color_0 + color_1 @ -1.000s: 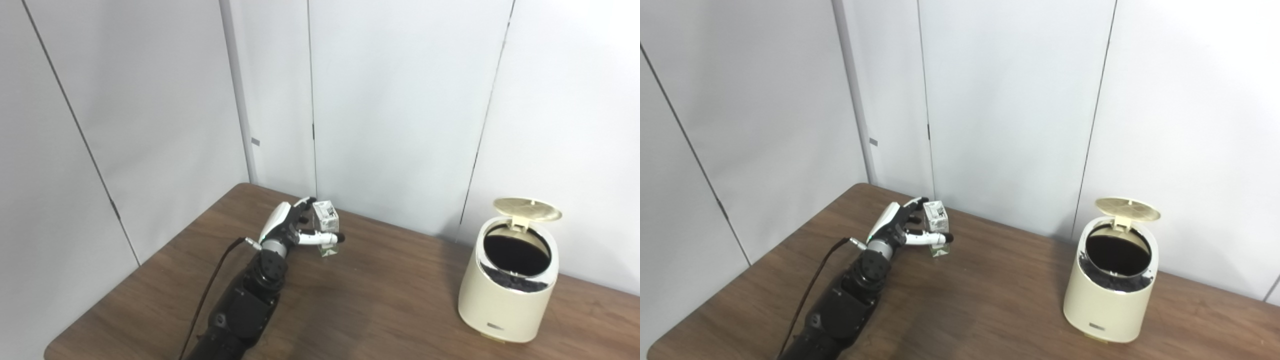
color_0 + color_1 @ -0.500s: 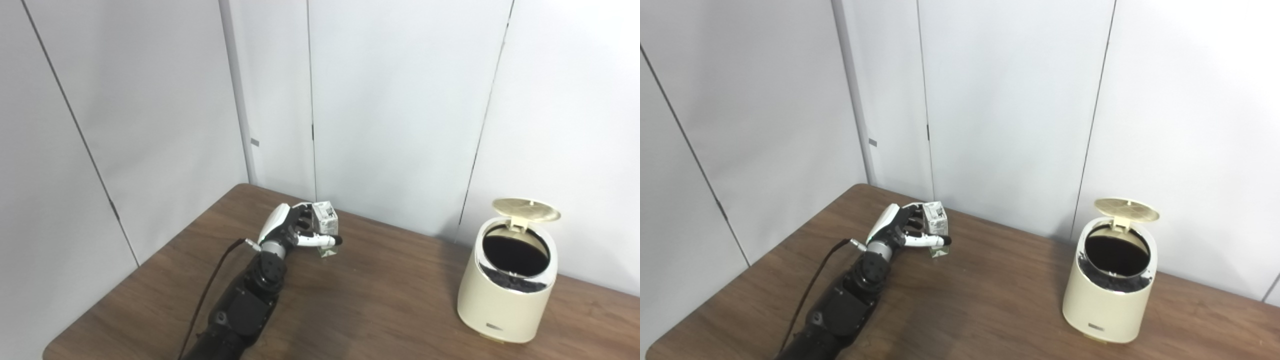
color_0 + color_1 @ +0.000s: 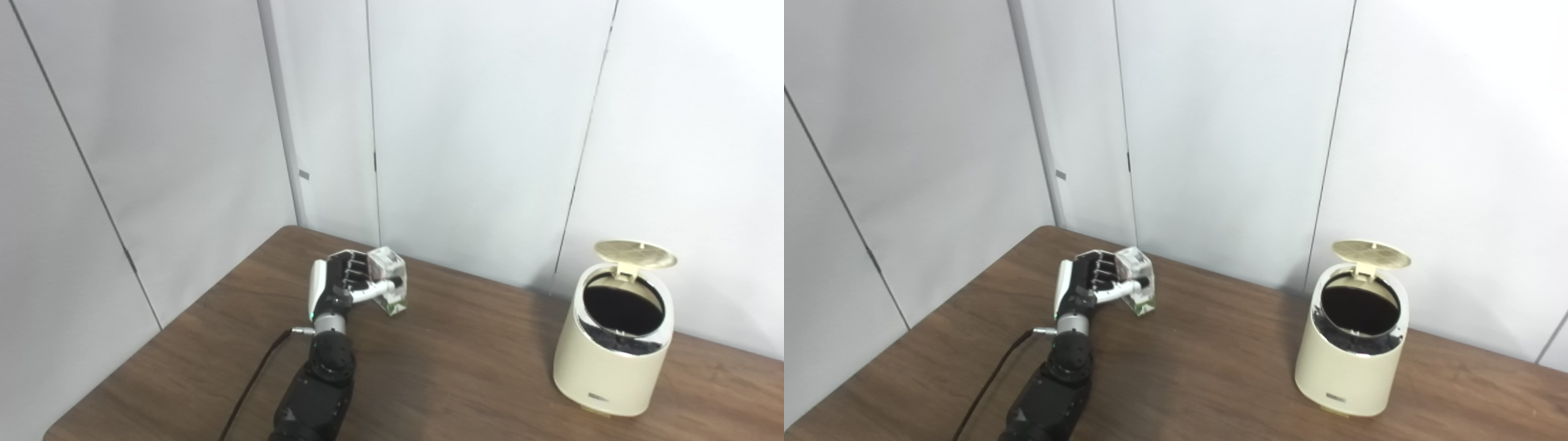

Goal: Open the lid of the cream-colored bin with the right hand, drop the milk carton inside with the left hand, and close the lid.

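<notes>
While a second ago its fingers only flanked it, left hand (image 3: 343,285) now wrapped tight around small white-and-green milk carton (image 3: 390,286), tilted, far left of brown wooden table (image 3: 465,367), well apart from cream-coloured round bin (image 3: 612,361) at right, gold lid (image 3: 636,253) raised, right hand unseen.

No text is showing clearly enough to be read anywhere in either view. The milk carton (image 3: 389,286), sitting in the grip of the left robot hand (image 3: 343,288), is carrying printing on its faces, with a green patch near its base, but the marks are blurring into grey smudges and no word, brand or number is coming through. Well to the right of the robot hand, the cream-colored bin (image 3: 614,355) is wearing a small dark plate (image 3: 1334,399) low on its front wall; the plate is looking like a label or badge, yet whatever is standing on it is too small to make out.
</notes>
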`<state>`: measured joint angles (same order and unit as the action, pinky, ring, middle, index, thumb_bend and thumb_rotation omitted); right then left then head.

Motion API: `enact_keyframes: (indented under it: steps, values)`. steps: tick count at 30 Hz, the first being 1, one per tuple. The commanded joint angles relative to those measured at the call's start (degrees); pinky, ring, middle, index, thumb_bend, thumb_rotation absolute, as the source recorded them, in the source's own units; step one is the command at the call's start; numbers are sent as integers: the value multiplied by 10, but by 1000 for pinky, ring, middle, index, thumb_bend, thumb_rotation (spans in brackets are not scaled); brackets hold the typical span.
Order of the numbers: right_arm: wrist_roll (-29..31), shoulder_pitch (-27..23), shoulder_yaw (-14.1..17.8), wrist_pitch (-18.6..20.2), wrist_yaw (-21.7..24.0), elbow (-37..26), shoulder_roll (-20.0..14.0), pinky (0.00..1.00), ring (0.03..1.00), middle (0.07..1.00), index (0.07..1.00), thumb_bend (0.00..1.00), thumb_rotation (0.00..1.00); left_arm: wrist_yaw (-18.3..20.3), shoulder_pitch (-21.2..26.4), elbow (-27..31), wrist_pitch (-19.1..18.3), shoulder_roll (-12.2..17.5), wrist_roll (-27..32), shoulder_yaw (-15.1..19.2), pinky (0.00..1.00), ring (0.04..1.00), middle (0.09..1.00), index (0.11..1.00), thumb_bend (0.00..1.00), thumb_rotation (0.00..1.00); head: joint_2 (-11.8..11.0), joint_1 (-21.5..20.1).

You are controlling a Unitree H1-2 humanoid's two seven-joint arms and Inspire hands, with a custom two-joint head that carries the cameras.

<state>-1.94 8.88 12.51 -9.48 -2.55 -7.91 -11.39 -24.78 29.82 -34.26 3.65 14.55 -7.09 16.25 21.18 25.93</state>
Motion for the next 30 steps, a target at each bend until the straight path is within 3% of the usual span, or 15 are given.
enact_keyframes:
  steps: [1,8,13,18,21,23,24,27,30]
  values:
    - [-1,4,-3,-11,-1,-6,3,583,644,666,651,255,192,-15,42,16,27,11,14,12,476,511,527,457,518,0,0,0]
    - [-8,1,-8,-6,-2,-6,6,582,649,670,647,244,166,-13,41,24,6,11,24,13,539,545,532,451,517,0,-2,-3]
    - [-21,-4,-17,-13,-6,2,15,575,647,675,645,236,165,-5,37,34,21,9,37,15,511,518,518,458,520,0,0,-20]
    - [-40,-9,-32,-20,-16,3,35,557,649,685,651,239,191,6,9,110,38,-9,50,13,441,456,496,468,522,0,5,-84]
    - [-63,-13,-46,-24,-24,4,50,550,668,704,666,237,339,13,-19,182,37,-14,32,0,448,454,482,480,523,0,9,-130]
    - [-66,-19,-54,-27,-26,9,59,550,677,708,669,237,405,17,-36,218,57,-13,16,-12,418,468,472,488,509,0,11,-149]
    - [-72,-21,-59,-26,-27,10,63,562,693,719,681,224,425,22,-45,239,74,-14,12,-17,356,439,475,497,506,0,10,-165]
    - [-89,-29,-71,-34,-34,22,69,583,708,729,700,168,437,37,-63,286,100,-21,14,-25,235,369,476,512,500,0,8,-186]
    - [-97,-41,-78,-64,-39,47,71,574,686,714,690,137,299,56,-81,330,134,-30,20,-36,336,406,489,493,503,0,6,-203]
